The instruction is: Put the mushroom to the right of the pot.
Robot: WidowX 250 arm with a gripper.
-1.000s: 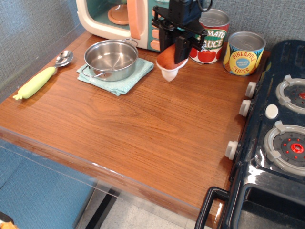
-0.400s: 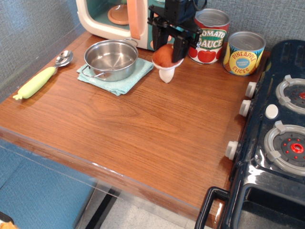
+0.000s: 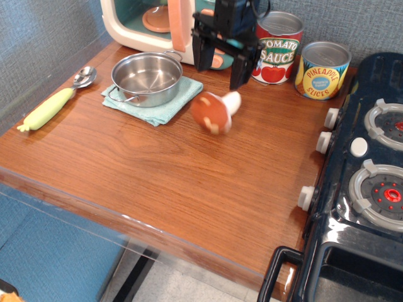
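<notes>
The mushroom (image 3: pixel 214 111) lies on its side on the wooden table, reddish-brown cap toward the front left, white stem toward the back right. It is just right of the shiny steel pot (image 3: pixel 147 78), which stands on a light teal cloth (image 3: pixel 155 98). My gripper (image 3: pixel 220 65) hangs above and behind the mushroom with its two black fingers spread apart and nothing between them. It does not touch the mushroom.
A tomato sauce can (image 3: pixel 278 48) and a pineapple slices can (image 3: pixel 322 70) stand at the back right. A toy microwave (image 3: pixel 157 22) is behind the pot. A spoon with a yellow-green handle (image 3: pixel 55 100) lies at the left. A toy stove (image 3: pixel 371 163) borders the table's right edge.
The gripper opened. The mushroom left the fingers, dropped to the table and tipped onto its side a little nearer the front.
</notes>
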